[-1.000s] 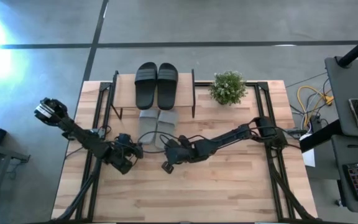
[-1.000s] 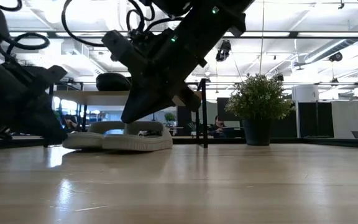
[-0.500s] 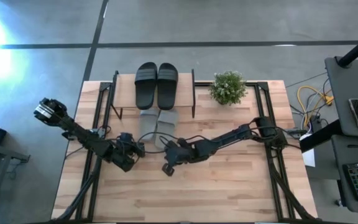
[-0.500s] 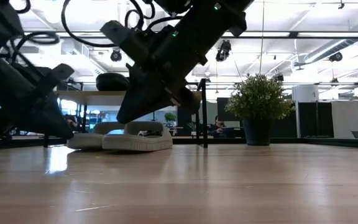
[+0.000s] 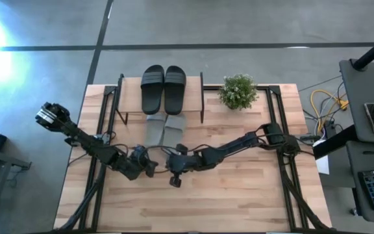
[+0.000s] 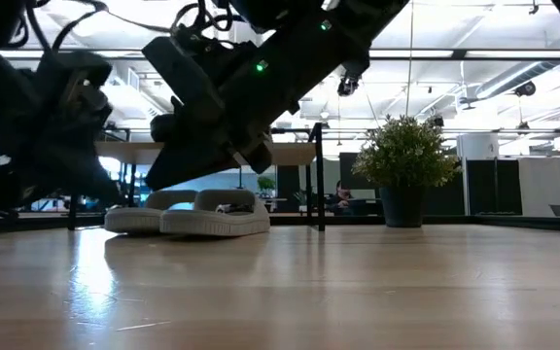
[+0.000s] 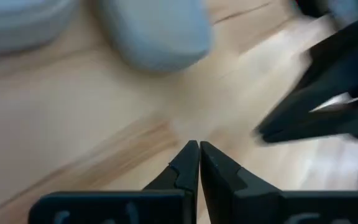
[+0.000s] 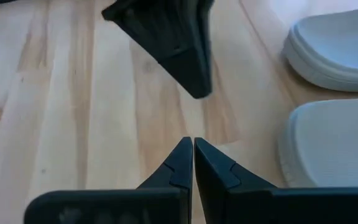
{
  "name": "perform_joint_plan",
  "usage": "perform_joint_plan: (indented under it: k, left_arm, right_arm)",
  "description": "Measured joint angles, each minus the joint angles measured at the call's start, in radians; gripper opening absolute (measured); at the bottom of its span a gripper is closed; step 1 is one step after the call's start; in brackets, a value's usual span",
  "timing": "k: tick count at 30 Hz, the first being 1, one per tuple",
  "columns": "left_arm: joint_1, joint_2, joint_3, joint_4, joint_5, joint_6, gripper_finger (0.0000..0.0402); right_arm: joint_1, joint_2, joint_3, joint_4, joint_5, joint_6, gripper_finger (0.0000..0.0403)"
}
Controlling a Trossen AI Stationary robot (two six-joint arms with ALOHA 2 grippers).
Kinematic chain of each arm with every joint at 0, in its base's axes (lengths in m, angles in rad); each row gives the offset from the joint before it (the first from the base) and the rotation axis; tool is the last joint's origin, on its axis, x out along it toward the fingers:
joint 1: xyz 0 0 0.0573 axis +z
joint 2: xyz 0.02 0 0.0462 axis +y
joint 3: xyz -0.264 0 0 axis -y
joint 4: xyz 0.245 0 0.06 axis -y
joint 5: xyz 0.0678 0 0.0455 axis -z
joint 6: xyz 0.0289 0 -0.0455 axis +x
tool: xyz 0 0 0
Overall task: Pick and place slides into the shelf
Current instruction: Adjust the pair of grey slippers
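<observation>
The black pair of slides (image 5: 164, 88) lies side by side on the shelf's top board (image 5: 193, 97). The light grey pair (image 5: 165, 131) rests on its soles on the tabletop under the shelf, heel ends sticking out toward the near side, also seen in the low view as grey slides (image 6: 188, 214). My left gripper (image 5: 152, 170) and right gripper (image 5: 174, 180) hover shut over bare wood just near of the grey pair, tips close together. In the left wrist view my left gripper (image 7: 199, 152) has a grey heel (image 7: 160, 37) ahead. In the right wrist view my right gripper (image 8: 192, 149) has both grey heels (image 8: 334, 149) beside it.
A potted plant (image 5: 238, 91) stands on the table to the right of the shelf. The shelf's black side frames (image 5: 202, 97) flank the slides. Bare wooden tabletop (image 5: 239, 195) stretches across the near half. Desks, cables and a keyboard lie beyond the table's right edge.
My left gripper has moved toward the table's right. My right gripper has drawn toward the left and a little toward the near edge. The two now sit close together, just near of the grey pair. The slides have stayed put.
</observation>
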Motion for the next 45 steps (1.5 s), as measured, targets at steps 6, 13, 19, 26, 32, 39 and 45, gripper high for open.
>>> perform_joint_plan:
  k: [6, 13, 19, 26, 32, 39, 45]
  left_arm:
    - [-0.043, 0.0, -0.002, -0.081, 0.018, -0.077, 0.0]
    - [-0.077, 0.0, -0.002, -0.08, -0.043, -0.1, 0.0]
    - [-0.081, 0.0, -0.003, -0.09, -0.048, -0.126, 0.0]
    - [-0.083, 0.0, -0.003, -0.089, -0.049, -0.128, 0.0]
    - [-0.082, 0.0, -0.005, -0.089, -0.05, -0.128, 0.0]
    - [-0.082, 0.0, -0.009, -0.091, -0.071, -0.128, 0.0]
    - [-0.052, 0.0, -0.041, -0.114, -0.102, -0.178, 0.0]
  right_arm:
    - [-0.042, 0.0, -0.016, -0.021, 0.001, -0.038, 0.0009]
    - [-0.091, 0.001, -0.05, -0.018, -0.011, -0.061, 0.0009]
    - [-0.102, 0.001, -0.062, -0.015, -0.059, -0.066, 0.0009]
    - [-0.115, 0.001, -0.063, -0.014, -0.035, -0.154, 0.0009]
    - [-0.151, 0.001, -0.059, -0.026, 0.028, -0.134, 0.0009]
    - [-0.162, 0.001, -0.05, -0.091, 0.131, -0.128, 0.0009]
    - [-0.149, -0.012, -0.05, -0.12, 0.125, -0.08, 0.0009]
